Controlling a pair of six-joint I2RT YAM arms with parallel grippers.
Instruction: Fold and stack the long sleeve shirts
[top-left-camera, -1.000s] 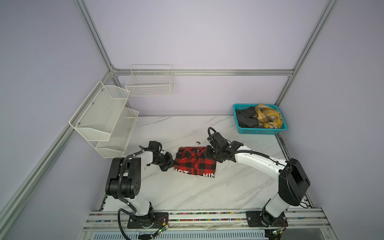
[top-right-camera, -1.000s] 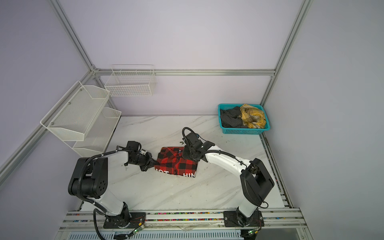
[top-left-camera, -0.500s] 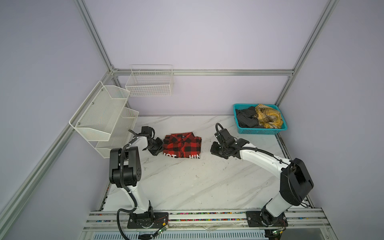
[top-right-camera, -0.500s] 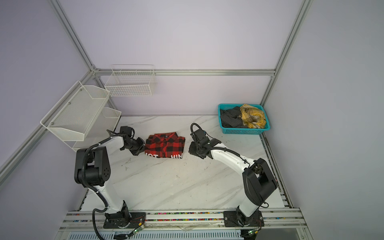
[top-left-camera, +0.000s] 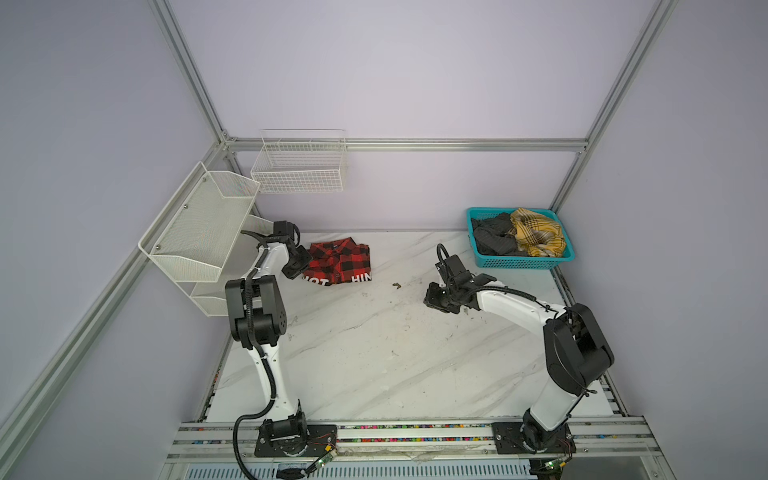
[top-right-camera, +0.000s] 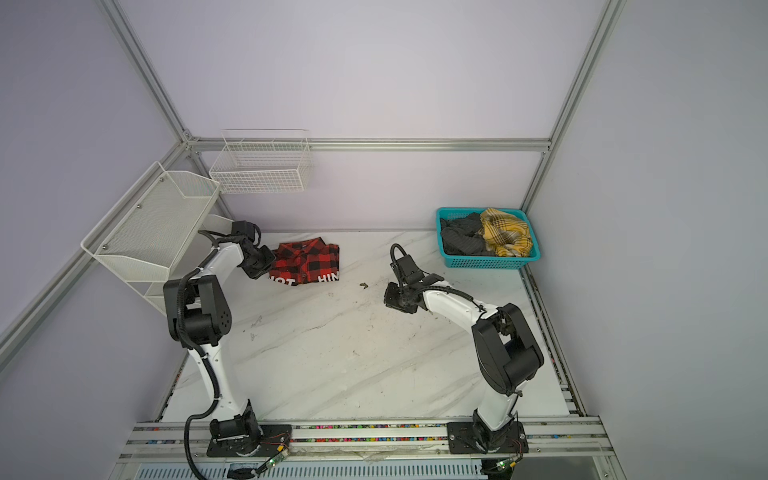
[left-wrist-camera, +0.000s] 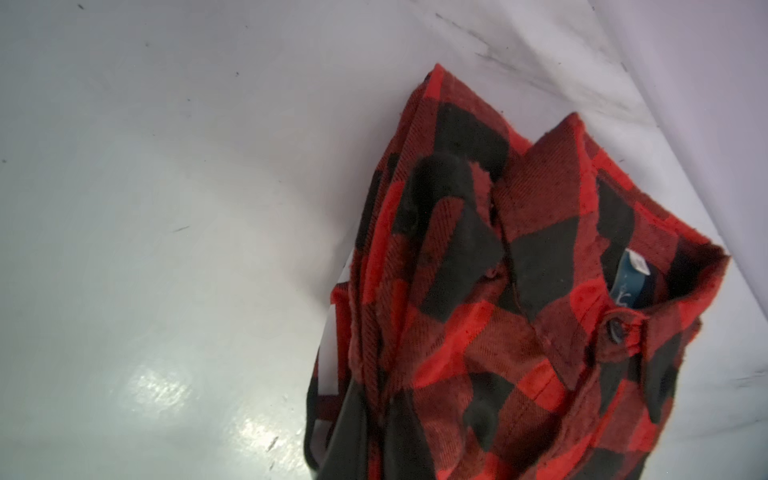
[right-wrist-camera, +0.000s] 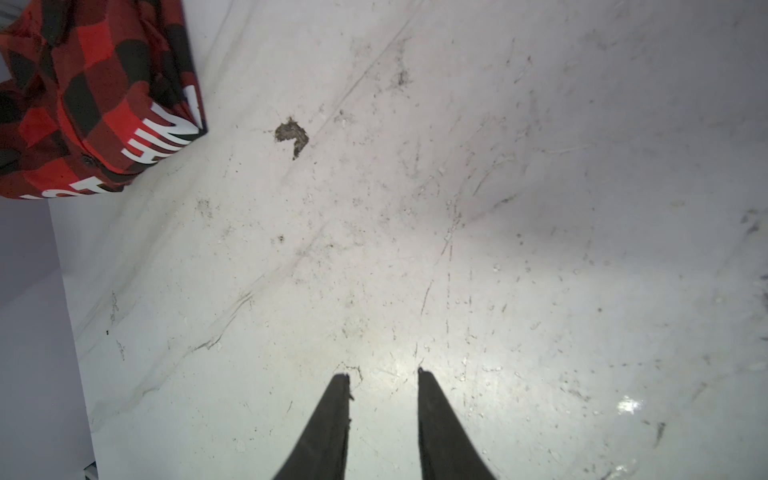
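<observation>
The folded red-and-black check long sleeve shirt (top-left-camera: 338, 264) (top-right-camera: 307, 264) with white letters lies at the back left of the marble table, collar toward the back wall. My left gripper (top-left-camera: 301, 268) (top-right-camera: 266, 266) is at its left edge. In the left wrist view the gripper (left-wrist-camera: 376, 419) is shut on a fold of the shirt (left-wrist-camera: 519, 291). My right gripper (top-left-camera: 432, 297) (top-right-camera: 392, 297) hovers low over bare table to the right, well apart from the shirt. Its jaws (right-wrist-camera: 382, 374) stand open with nothing between them, and the shirt (right-wrist-camera: 83, 104) shows far off.
A teal basket (top-left-camera: 523, 262) (top-right-camera: 490, 262) at the back right holds dark grey and yellow plaid clothes. White mesh shelves (top-left-camera: 199, 224) and a wire basket (top-left-camera: 299, 166) hang on the left and back walls. A small dark speck (top-left-camera: 396, 285) (right-wrist-camera: 292, 135) lies between shirt and right gripper.
The left gripper has dragged the folded shirt from mid-table toward the back left. The right gripper has hardly moved across the table, and the shirt has drawn away from it to the left.
</observation>
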